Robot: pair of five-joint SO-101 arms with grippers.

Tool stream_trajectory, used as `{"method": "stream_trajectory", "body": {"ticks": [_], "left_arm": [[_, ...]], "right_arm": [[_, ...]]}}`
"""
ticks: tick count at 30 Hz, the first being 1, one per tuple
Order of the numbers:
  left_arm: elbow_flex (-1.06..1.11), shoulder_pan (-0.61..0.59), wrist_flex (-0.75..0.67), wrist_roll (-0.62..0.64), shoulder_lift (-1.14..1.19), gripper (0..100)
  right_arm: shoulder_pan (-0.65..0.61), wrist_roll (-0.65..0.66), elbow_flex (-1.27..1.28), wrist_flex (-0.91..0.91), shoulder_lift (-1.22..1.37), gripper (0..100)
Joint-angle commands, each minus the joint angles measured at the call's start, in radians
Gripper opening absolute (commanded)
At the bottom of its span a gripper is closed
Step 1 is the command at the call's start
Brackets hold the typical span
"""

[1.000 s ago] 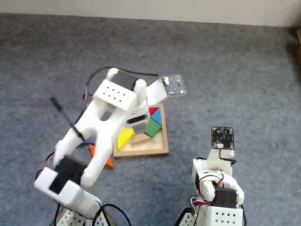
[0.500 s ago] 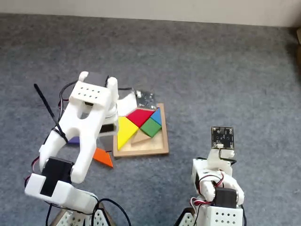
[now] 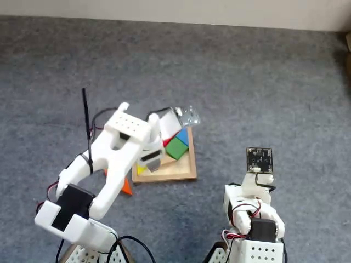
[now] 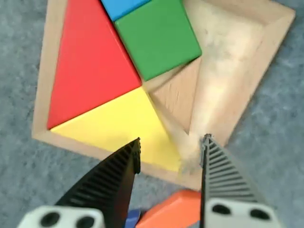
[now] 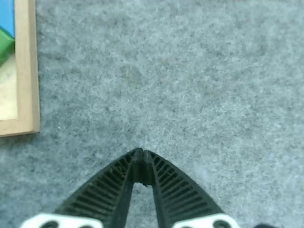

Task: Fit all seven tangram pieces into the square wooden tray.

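Observation:
The square wooden tray (image 4: pixel 40 99) holds a red triangle (image 4: pixel 90 71), a yellow triangle (image 4: pixel 128 123), a green square (image 4: pixel 156 38), a blue piece (image 4: pixel 121 7) and a wood-coloured triangle (image 4: pixel 178 97). Part of its floor (image 4: pixel 228 61) is bare. My left gripper (image 4: pixel 172 142) hangs open above the tray's near edge, over the yellow triangle's corner, holding nothing. An orange piece (image 4: pixel 175 211) lies on the carpet just outside that edge, with a bluish piece (image 4: pixel 130 218) beside it. In the high view the left arm (image 3: pixel 129 148) covers the tray's (image 3: pixel 184 176) left half. My right gripper (image 5: pixel 139 156) is shut over bare carpet.
Grey carpet lies all around. The orange piece (image 3: pixel 126 187) lies left of the tray's front corner. The right arm (image 3: pixel 252 213) is folded back at the front right, apart from the tray, whose corner (image 5: pixel 28 71) appears in its wrist view.
The left arm swung left off the tray half a second ago, uncovering the pieces, then came back right over the tray's left half. The right arm has not moved.

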Motion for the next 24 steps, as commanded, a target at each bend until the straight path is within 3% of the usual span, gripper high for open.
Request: {"method": "stream_trajectory", "body": {"ticks": [1,4,10,24], "left_arm": [[0.073,0.018,-0.160,0.012,-0.038,21],[0.125,0.016,-0.236,0.015,-0.038,21],[0.148,0.015,-0.358,0.160,-0.036,21],[0.140,0.015,-0.373,0.161,-0.050,21]], "right_arm": [[0.013,0.005,0.068,-0.022,-0.012,0.5],[0.013,0.005,0.068,-0.022,-0.012,0.5],[0.013,0.006,0.068,-0.022,-0.012,0.5],[0.013,0.006,0.068,-0.022,-0.012,0.5]]}}
